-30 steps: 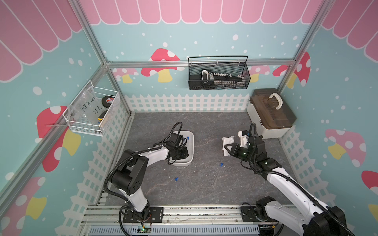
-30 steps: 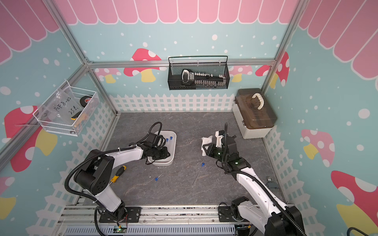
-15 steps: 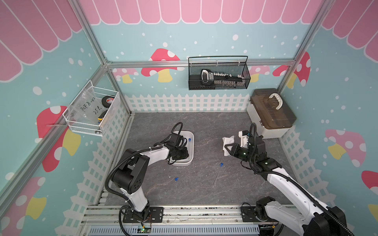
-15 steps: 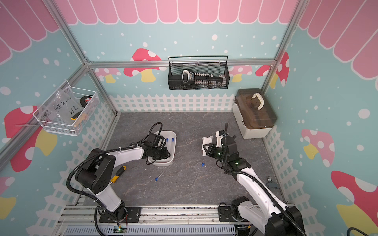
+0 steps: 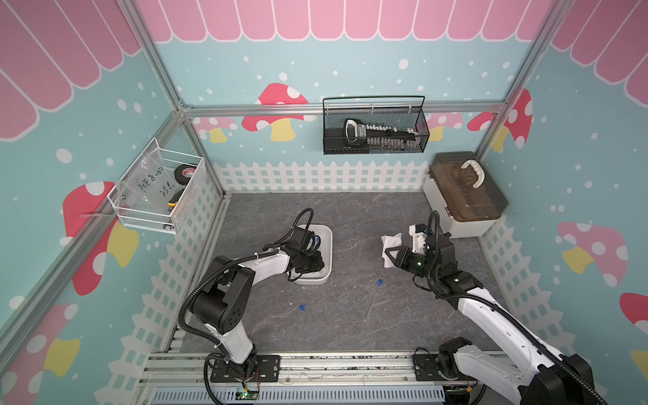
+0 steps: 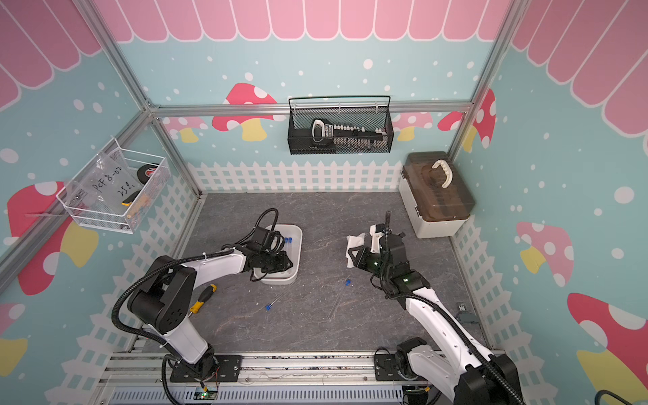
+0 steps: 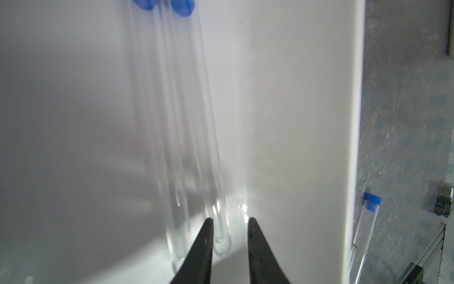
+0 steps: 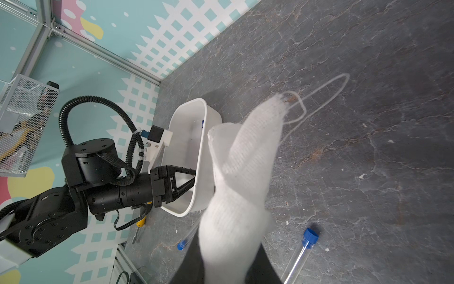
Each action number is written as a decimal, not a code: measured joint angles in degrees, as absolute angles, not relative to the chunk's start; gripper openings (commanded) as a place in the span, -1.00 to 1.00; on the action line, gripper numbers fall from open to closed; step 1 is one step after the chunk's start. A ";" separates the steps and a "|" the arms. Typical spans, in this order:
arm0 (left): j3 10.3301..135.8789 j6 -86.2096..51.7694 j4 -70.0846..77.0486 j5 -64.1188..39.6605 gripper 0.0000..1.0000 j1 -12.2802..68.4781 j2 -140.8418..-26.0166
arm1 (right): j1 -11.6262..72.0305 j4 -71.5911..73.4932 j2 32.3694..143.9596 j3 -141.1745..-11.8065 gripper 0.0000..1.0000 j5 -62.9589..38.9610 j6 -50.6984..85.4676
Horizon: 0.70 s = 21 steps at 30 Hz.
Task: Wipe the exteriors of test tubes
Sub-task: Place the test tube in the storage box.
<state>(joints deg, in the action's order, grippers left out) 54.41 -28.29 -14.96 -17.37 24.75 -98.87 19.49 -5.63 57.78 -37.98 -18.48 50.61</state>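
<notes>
Test tubes, two of them, lie side by side in the white tray left of centre, blue caps toward its far end. Left gripper sits inside the tray, jaws parted loosely about one rounded tube end without pinching it. On the grey table, a third tube lies just near of the tray and a fourth tube lies at centre. Right gripper, farther right, is clenched on a white cloth.
</notes>
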 measured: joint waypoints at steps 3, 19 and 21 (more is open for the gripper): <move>54.70 -28.14 -15.35 -17.34 -0.47 24.75 -98.61 | 19.49 -6.28 57.49 -37.98 -0.61 -18.44 50.61; 58.33 -25.91 -23.03 -14.11 -0.35 24.75 -78.30 | 19.49 -8.78 56.23 -37.98 -0.60 -18.37 50.57; 58.06 -25.89 -23.42 -14.13 -0.32 24.97 -76.20 | 19.49 -8.99 55.66 -37.85 -0.60 -18.28 50.57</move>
<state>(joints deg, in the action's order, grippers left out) 58.06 -25.89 -23.42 -14.13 24.97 -76.20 19.49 -8.99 55.66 -37.85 -18.28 50.57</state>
